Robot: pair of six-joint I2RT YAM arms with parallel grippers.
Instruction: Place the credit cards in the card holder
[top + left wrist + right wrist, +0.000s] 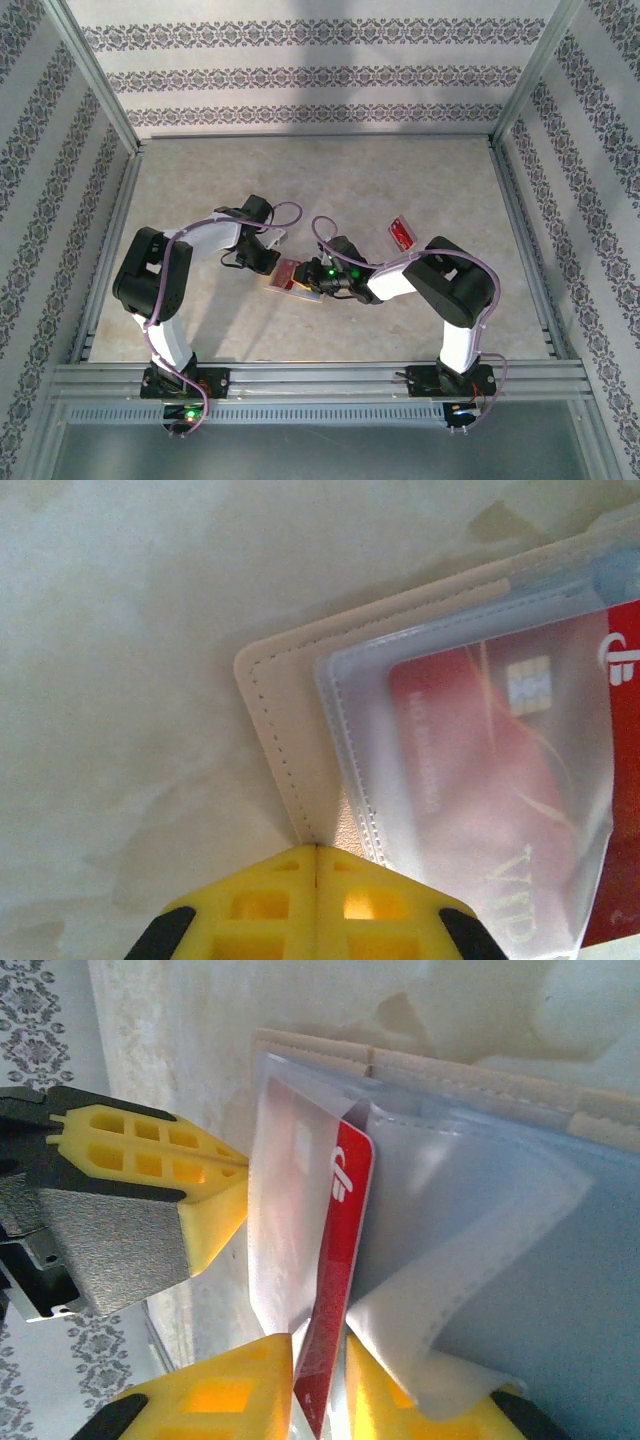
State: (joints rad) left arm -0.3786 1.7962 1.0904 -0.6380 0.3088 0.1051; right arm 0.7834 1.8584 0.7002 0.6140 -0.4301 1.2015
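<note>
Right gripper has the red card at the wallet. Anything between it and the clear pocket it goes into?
Nothing solid that I can see. The red plastic credit card in the right gripper is edge-on between two translucent sleeves of the tan folding card holder; a loose curled sleeve leaf beside it might snag.

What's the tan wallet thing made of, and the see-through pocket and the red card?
The card holder looks like matte leather or imitation: stitched edge. The clear pocket: soft frosted plastic film, curling. The red card: stiff, straight, glossy plastic, probably.
</note>
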